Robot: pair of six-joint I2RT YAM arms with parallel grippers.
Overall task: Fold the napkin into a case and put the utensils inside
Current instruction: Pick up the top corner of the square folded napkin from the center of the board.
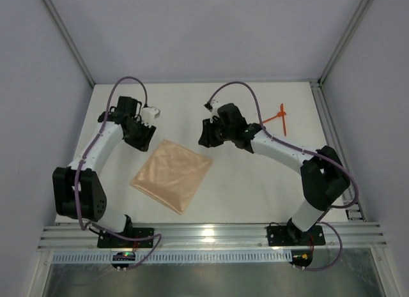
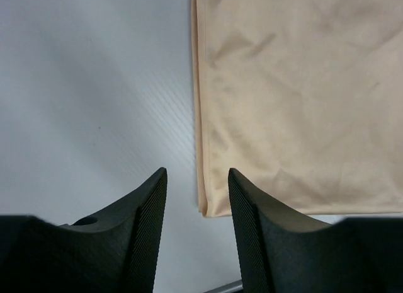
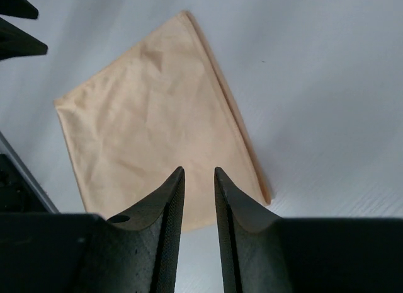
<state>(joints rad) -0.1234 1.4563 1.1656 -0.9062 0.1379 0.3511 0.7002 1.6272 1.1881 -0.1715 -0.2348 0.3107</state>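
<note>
The peach-orange napkin lies flat in the middle of the table, doubled over, with a layered edge showing. In the left wrist view the napkin has one corner just beyond the open left gripper, and nothing sits between the jaws. The left gripper hovers at the cloth's far-left corner. Over the far-right corner the right gripper stands open by a narrow gap. That gripper hangs above the napkin and grips nothing. The orange-red utensils lie crossed at the far right.
Grey walls and metal frame posts enclose the white table. An aluminium rail runs along the near edge by both arm bases. The other arm's fingertips show at the top left of the right wrist view.
</note>
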